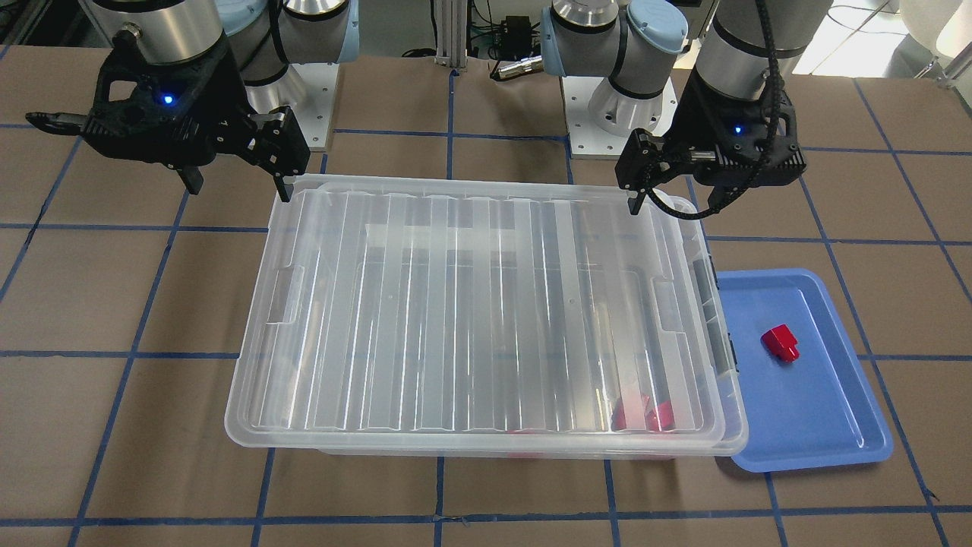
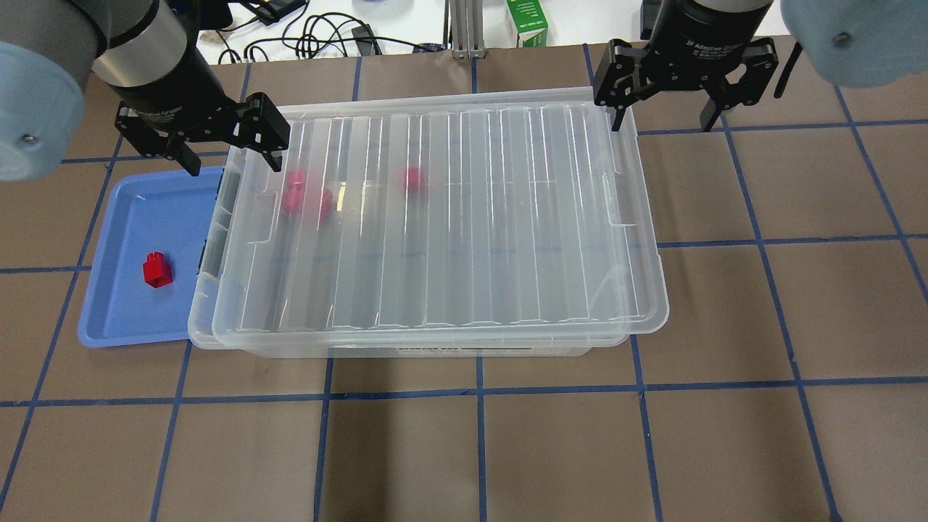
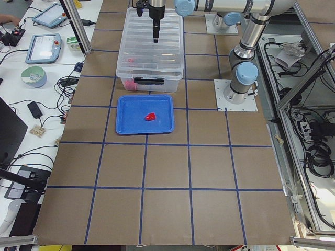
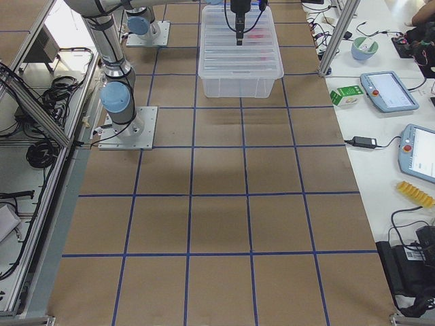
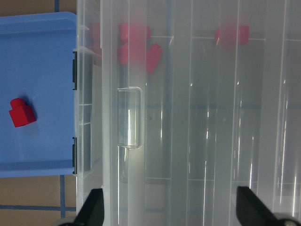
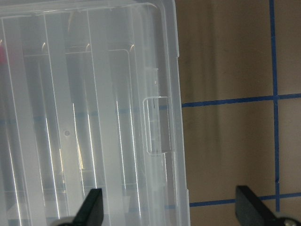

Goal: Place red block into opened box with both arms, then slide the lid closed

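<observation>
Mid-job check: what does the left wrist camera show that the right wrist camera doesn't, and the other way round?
Only the left wrist view: the blue tray with one red block on it, the box with its dark latches, and blurred red blocks plainly visible through the lid.
Only the right wrist view: bare table with blue tape lines beyond the lid's end.
Both: the ribbed clear lid, one rectangular notch near its end, and an open gripper at the bottom edge: left gripper, right gripper.

The ribbed clear plastic lid roofs the deep clear plastic storage box; only a sliver gapes at nine o'clock.
</observation>
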Tool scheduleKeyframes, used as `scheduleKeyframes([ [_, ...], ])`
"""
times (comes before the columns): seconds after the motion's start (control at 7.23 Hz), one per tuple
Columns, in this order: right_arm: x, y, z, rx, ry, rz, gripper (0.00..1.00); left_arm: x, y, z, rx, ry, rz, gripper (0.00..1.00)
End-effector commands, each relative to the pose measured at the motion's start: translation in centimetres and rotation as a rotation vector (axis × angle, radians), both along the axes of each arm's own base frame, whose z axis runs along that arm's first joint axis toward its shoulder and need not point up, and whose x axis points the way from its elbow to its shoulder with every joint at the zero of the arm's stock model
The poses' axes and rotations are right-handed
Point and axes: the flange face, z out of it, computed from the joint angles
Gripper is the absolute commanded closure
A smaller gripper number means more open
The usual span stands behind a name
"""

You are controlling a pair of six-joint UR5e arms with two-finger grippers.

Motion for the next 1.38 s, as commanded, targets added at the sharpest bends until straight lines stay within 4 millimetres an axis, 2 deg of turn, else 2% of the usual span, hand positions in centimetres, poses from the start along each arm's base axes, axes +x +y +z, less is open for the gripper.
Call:
scheduleKeyframes([
  [0.0, -0.1, 0.1, 0.0, 0.005, 0.008, 0.004, 0.0, -0.1, 0.2, -0.1, -0.001, 0.0, 0.002, 0.0],
  [0.28, 0.0, 0.1, 0.0, 0.005, 0.008, 0.005, 0.0, -0.1, -0.2, -0.3, 0.002, 0.001, 0.004, 0.0],
  [0.55, -0.2, -0.2, -1.0, 0.032, 0.018, 0.005, 0.0, -0.1, -0.1, -0.1, 0.0, 0.0, 0.002, 0.0],
  [0.83, 0.0, -1.7, -6.7, 0.124, 0.022, 0.009, 0.0, -0.2, -0.1, -0.3, 0.002, 0.0, 0.002, 0.0],
  [0.97, 0.0, -1.8, -9.3, 0.147, 0.024, 0.011, 0.0, -0.2, 0.1, 0.0, -0.002, 0.0, 0.001, 0.0],
  [1.24, -0.3, -2.9, -14.8, 0.123, 0.044, 0.084, 0.0, -0.2, -0.1, -0.2, 0.001, 0.0, 0.002, 0.0],
])
